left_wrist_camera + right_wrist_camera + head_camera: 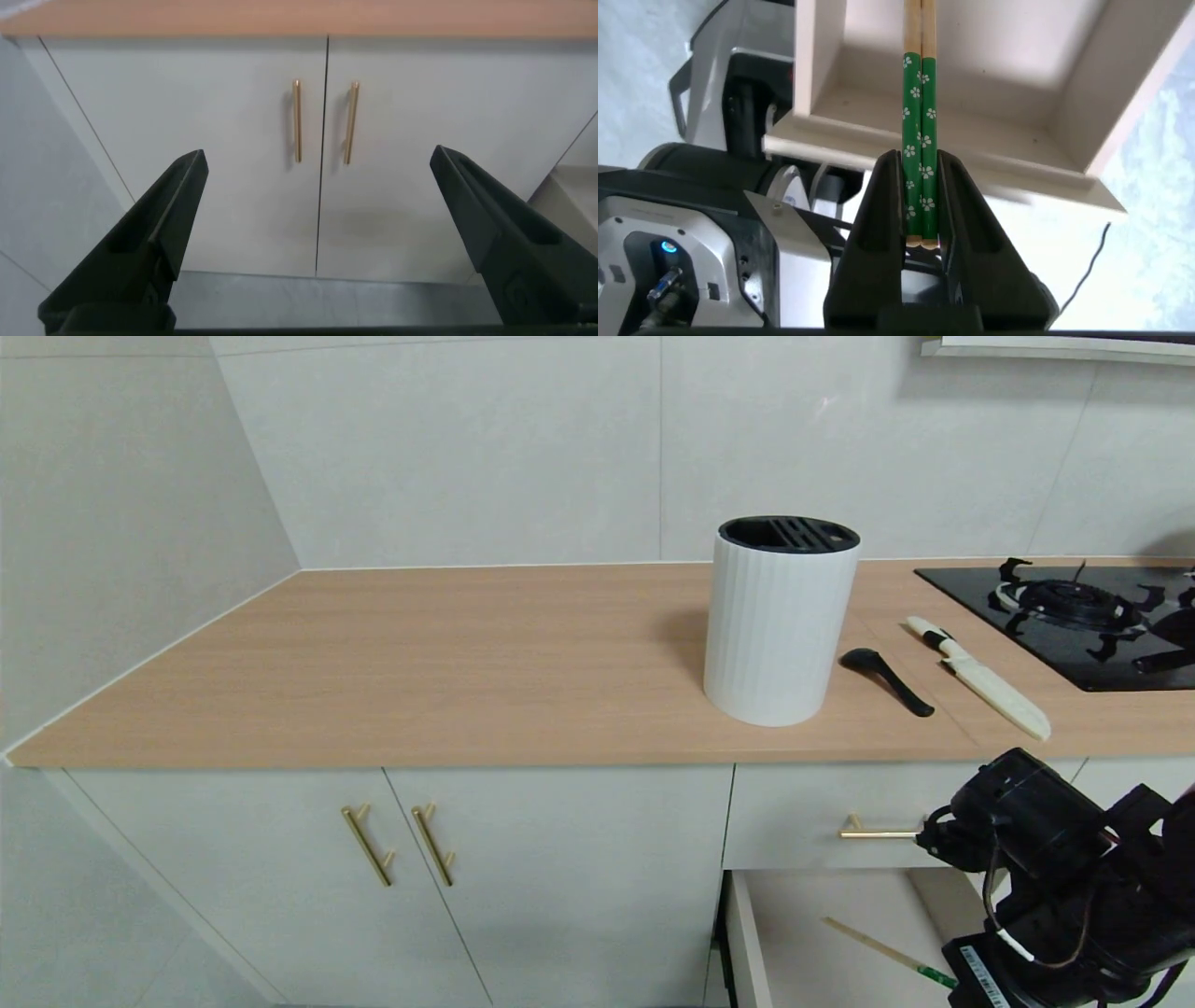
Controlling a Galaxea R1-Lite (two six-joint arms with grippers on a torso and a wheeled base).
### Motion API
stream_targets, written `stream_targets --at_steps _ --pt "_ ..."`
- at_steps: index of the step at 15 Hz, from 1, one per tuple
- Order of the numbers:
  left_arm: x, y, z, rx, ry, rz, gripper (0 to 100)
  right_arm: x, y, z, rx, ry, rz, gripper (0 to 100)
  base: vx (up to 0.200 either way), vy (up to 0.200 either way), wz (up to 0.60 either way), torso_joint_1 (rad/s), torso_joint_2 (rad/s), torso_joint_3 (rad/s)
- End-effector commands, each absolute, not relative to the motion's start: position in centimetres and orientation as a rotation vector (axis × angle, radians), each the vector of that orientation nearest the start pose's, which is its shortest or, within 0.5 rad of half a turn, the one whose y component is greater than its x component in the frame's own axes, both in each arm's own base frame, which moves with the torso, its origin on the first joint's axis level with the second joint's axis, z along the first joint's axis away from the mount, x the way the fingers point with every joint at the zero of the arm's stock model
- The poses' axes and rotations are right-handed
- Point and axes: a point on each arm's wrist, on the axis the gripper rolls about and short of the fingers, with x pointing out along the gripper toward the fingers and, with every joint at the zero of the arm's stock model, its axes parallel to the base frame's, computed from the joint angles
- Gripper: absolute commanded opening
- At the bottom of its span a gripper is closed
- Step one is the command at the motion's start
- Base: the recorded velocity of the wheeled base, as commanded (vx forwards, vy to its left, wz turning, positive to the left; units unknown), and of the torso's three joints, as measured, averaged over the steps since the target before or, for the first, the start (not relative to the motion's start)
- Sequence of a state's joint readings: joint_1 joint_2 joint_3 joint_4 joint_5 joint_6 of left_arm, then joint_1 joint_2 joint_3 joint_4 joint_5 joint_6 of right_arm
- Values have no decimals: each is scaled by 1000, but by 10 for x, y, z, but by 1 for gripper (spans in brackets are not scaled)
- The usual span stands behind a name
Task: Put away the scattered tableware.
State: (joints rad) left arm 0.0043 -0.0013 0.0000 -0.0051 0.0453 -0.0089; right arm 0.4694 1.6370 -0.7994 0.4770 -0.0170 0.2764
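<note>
Head view: the open drawer is the target of this step. A pair of chopsticks slants above its pale floor; whether their far tips touch that floor I cannot tell. On the tabletop above the drawer stands a white ribbed holder. A black spoon and a pale knife lie above the drawer's right part, not yet put away.

Left wrist view: the left pincer is spread wide and holds nothing. It faces the two cupboard doors to the left of the drawer, out of the way, so it likely need not move for this step.

Right wrist view: the right pincer is pinching the green flowered ends of the chopsticks, which sit side by side and point into the drawer. The step would go best by lowering until they lie nearly flat on the drawer floor, well inside the drawer's walls. Then part the pincer only a little, so both sticks settle together. Let go from higher up and they would probably bounce or roll apart. Lift straight up afterwards, clear of the drawer's front wall
</note>
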Motion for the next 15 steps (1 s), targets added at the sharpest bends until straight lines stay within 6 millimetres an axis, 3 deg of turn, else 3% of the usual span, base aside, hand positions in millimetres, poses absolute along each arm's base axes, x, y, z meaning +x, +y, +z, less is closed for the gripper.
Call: stream_targets --at_steps 1,15 --pt "-23 1 76 -9 -6 51 100 195 99 121 -85 1319 204 0 0 0 0 -163 466 286" --pt "-23 1 76 -9 -6 51 100 196 99 121 -101 1295 182 0 0 0 0 -154 465 307"
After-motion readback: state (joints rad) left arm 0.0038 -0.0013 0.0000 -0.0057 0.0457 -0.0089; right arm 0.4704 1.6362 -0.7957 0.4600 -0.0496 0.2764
